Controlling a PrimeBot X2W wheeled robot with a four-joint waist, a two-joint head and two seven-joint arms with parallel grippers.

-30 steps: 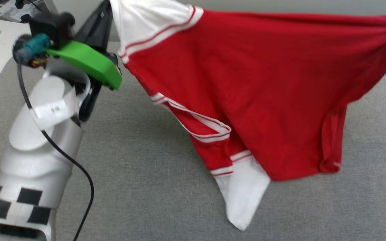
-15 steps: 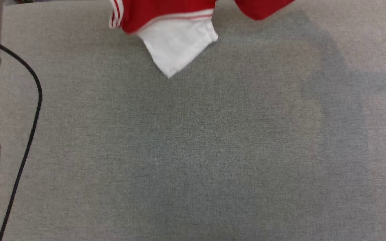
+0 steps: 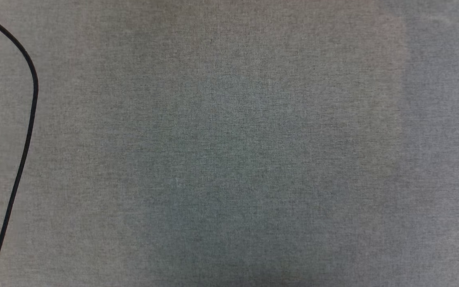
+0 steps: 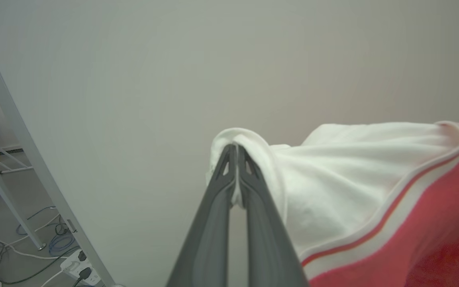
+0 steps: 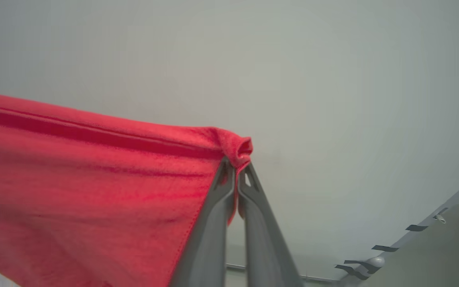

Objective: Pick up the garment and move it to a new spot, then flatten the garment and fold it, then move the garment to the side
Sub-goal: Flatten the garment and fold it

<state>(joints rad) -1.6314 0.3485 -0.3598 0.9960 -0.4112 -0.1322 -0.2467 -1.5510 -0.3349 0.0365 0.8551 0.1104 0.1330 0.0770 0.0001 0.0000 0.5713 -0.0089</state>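
Left hand (image 4: 234, 159) clamped on garment (image 4: 452, 207) at white sleeve (image 4: 333, 171). Right hand (image 5: 236, 175) clamped on red corner. Garment hangs taut between hands, long axis hand to hand, likely above bench (image 3: 229, 143). Neither hand nearer; next call: lower both evenly onto bench.

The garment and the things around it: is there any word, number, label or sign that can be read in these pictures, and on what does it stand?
No text can be read.
garment: the white sleeve and the red cloth that show in the wrist views bear no letters or numbers.
power strip: too small to show any marking.
grey surface: plain, no print.
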